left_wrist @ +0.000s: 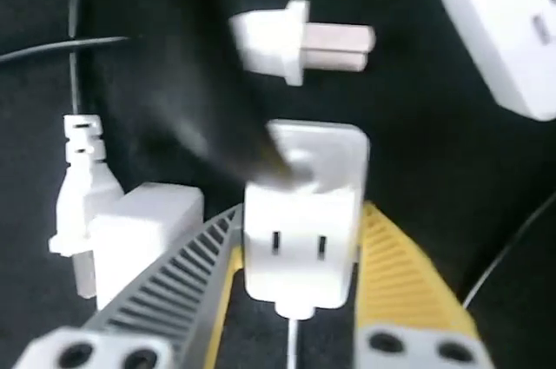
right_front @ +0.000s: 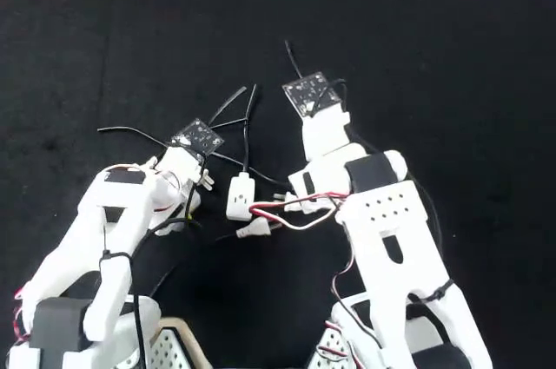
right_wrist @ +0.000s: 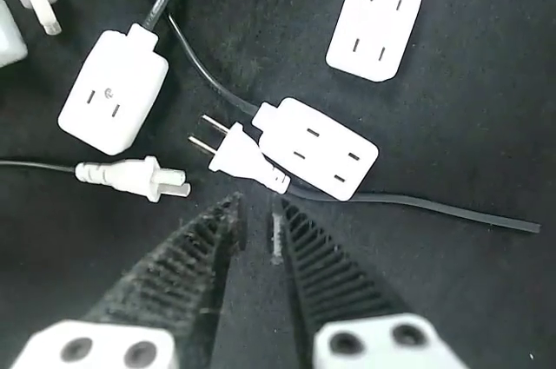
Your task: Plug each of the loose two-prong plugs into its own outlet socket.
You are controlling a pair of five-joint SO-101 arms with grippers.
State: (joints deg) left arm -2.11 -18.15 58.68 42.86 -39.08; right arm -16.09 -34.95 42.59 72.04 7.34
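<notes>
Pose: left gripper (left_wrist: 302, 213) stretched forward over table (right_front: 434, 56), pinching white socket (left_wrist: 300, 273); right gripper (right_wrist: 257, 206) tilted down, slightly spread, near loose plug (right_wrist: 239, 156).

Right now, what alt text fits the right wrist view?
The right hand, slightly open, hovers over a black table near a loose white plug beside a socket; another plug and two more sockets lie nearby.

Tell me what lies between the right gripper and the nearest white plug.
Nothing but bare cloth. In the right wrist view, the right gripper sits just short of the plug and is not touching it.
</notes>
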